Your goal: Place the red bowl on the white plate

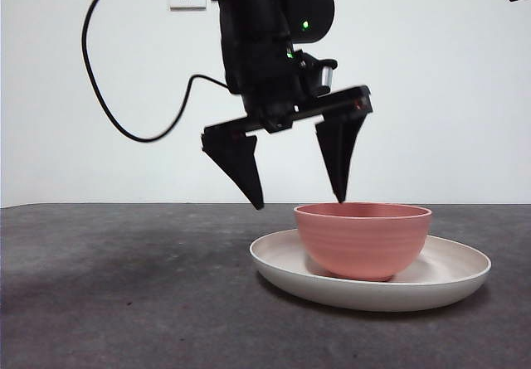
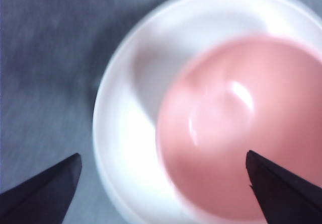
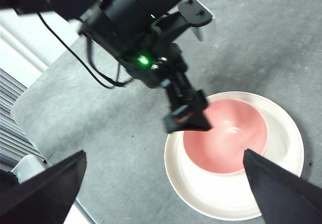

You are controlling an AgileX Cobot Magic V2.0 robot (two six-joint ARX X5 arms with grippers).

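Two task objects are already nested: the red bowl (image 1: 363, 239) sits upright inside the white plate (image 1: 282, 263), resting on the plate's floor and offset toward one side of it, so a broad crescent of bare plate shows on the other side in the left wrist view. The plate lies on the dark grey table (image 1: 124, 294), well inside its edges as far as the front view shows.

The left end effector (image 1: 300, 201) hangs above the bowl with its jaws spread wide and nothing between them. One fingertip hovers just over the bowl's rim; the other is outside the bowl, above the table beside the plate. The right end effector (image 3: 161, 183) waits high and well apart, its jaws also wide and empty.

Judged from this arrangement, the placement looks complete and only a clear retreat remains. The risk lies in the fingertip so near the rim: a sideways or downward drift could catch the rim and tip the bowl or push it across the plate. A straight lift would avoid this.
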